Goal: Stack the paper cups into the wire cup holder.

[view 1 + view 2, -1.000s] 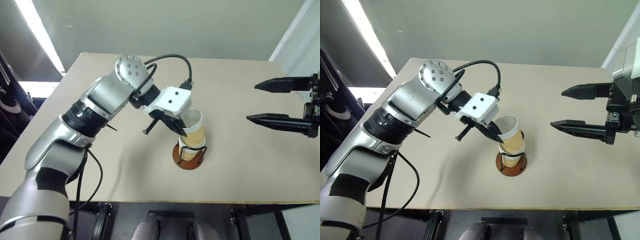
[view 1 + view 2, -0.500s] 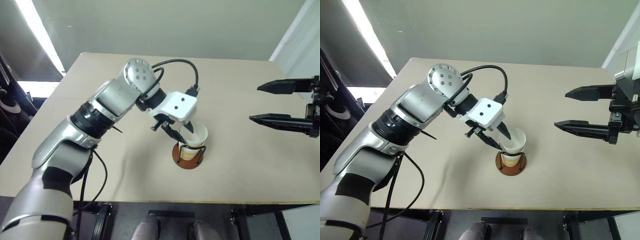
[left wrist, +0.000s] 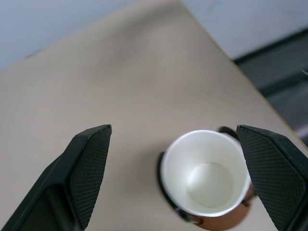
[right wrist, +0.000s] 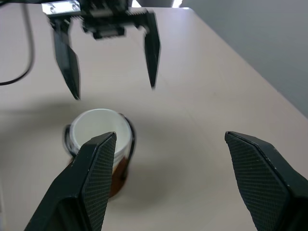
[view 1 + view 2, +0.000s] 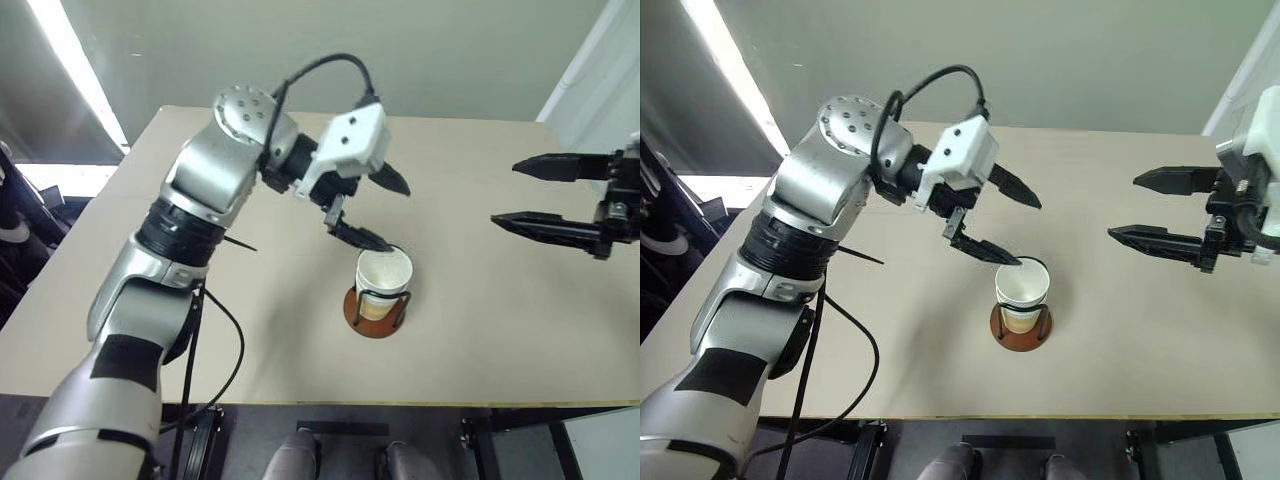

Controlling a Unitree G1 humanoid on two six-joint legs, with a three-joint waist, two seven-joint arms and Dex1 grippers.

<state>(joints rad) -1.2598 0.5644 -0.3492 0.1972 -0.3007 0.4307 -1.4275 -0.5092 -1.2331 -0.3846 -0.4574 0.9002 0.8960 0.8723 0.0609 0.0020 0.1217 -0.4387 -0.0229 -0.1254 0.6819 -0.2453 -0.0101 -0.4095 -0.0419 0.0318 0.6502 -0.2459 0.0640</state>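
You've got the tan worktop (image 5: 480, 340) with the wire cup holder (image 5: 377, 312) near its front edge, paper cups (image 5: 384, 278) nested upright inside it. Your left gripper (image 5: 382, 212) hangs just above the cups' rim, fingers spread wide, holding nothing. Your right gripper (image 5: 530, 194) sits well off to the right, fingers apart, empty

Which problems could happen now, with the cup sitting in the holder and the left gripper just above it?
1. The open left gripper has one black finger close to the rim of the white-inside, tan paper cups; a careless move could tip them.
2. The black wire cup holder with round reddish-brown base looks light and might topple with them.
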